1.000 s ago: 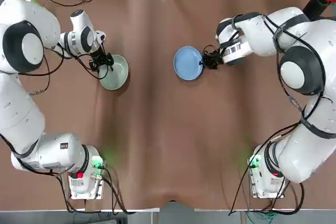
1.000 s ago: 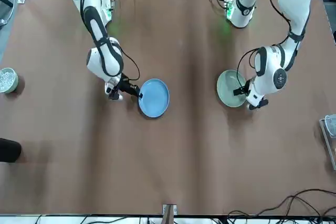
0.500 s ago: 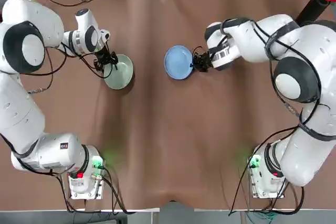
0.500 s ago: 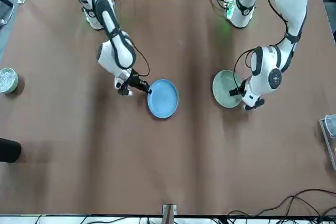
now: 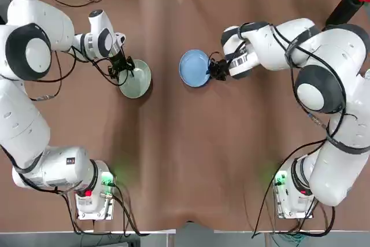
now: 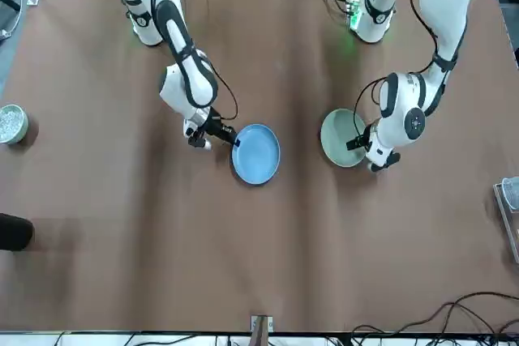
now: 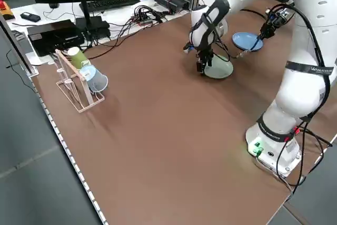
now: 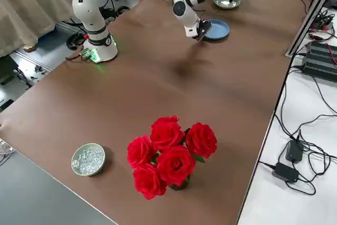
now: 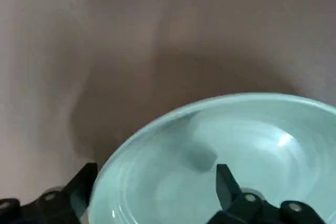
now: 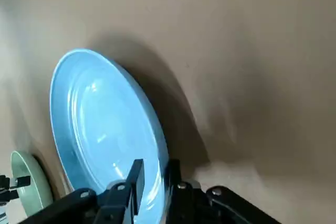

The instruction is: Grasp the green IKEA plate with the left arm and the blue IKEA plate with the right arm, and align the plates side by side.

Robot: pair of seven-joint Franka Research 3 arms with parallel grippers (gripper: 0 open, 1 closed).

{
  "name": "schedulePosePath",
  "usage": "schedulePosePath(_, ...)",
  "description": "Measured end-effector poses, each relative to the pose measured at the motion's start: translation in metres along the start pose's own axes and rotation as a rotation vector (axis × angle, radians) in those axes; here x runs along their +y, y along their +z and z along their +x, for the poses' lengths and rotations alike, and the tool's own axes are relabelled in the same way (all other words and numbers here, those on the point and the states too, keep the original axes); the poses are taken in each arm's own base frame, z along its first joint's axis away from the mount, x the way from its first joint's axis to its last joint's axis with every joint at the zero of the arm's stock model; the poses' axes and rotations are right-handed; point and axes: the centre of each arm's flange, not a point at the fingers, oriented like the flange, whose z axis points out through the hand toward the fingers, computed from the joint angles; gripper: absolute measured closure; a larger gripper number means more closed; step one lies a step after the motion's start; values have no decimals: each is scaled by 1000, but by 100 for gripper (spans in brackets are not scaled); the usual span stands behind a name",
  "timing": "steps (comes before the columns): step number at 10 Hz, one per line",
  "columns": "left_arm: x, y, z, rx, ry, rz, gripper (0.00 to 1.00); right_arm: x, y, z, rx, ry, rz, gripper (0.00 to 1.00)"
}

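- The brown table (image 5: 185, 160) fills the overhead picture, with both arm bases at its lower corners.
- The green plate (image 5: 137, 79) lies in the upper left part of the overhead picture; in the picture from across the table it (image 6: 339, 137) sits right of centre.
- The left gripper (image 5: 124, 69) stands at the plate's outer edge, on the side away from the blue plate.
- In the left wrist picture the green plate (image 9: 220, 161) fills the lower half, and the two black fingers (image 9: 227, 184) stand far apart, one on each side of the near rim. The fingers are spread wide and pinch nothing.
- The blue plate (image 5: 194, 68) lies just above the centre of the overhead picture, to the right of the green plate and apart from it, with a strip of bare table between them.
- The right gripper (image 5: 215, 71) is at the blue plate's right edge in the overhead picture; from across the table it (image 6: 220, 132) shows at the plate's (image 6: 256, 154) left edge.
- In the right wrist picture the fingers (image 10: 137, 176) are pressed together on the rim of the blue plate (image 10: 100, 124), pinching it. The green plate (image 10: 30, 184) shows as a sliver at the lower left of that picture.
- In the right side picture a bunch of red roses (image 8: 171, 154) stands in the lower middle, with a small glass bowl (image 8: 88, 158) to its left.
- In the left side picture a wooden rack (image 7: 76, 85) holding cups lies at the left of the table.
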Motion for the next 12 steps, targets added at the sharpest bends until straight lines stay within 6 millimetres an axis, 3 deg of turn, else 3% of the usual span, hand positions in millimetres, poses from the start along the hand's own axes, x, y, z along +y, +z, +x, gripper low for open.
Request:
schedulePosePath(5, 4, 7, -11, -63, -74, 33, 0, -12, 2, 2, 7, -4, 18, 74)
schedulePosePath(12, 14, 11, -19, -80, -134, 53, 0, -28, 30, -1, -4, -63, 30, 75)
